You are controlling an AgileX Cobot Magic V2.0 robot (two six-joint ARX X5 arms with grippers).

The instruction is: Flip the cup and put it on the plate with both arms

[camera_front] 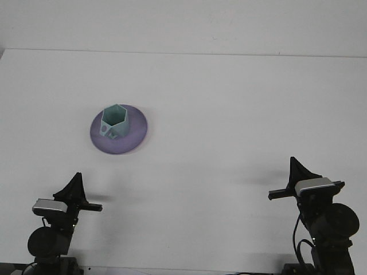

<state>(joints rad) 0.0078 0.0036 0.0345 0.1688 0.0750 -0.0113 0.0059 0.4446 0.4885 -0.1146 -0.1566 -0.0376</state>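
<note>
Front view over the white table (229, 103). The lower portions of both arms were cut off by the bottom edge of the frame, so only the wrist housings and gripper tips were visible. The left gripper (75, 184) appeared as a dark pointed silhouette near the bottom left corner; whether its claw was apart or together could not be told from this angle. The right gripper (296, 171) appeared likewise near the bottom right corner, and the state of its claw could not be told either. Neither gripper touched any object.

The teal cup (114, 121), with a faceted, roughly hexagonal rim, stood upright with its opening facing up on the purple plate (135, 136), left of the table's centre and well apart from both grippers. Small markings on the cup's near wall were too small to make out. Nothing stood between the grippers and the plate.
</note>
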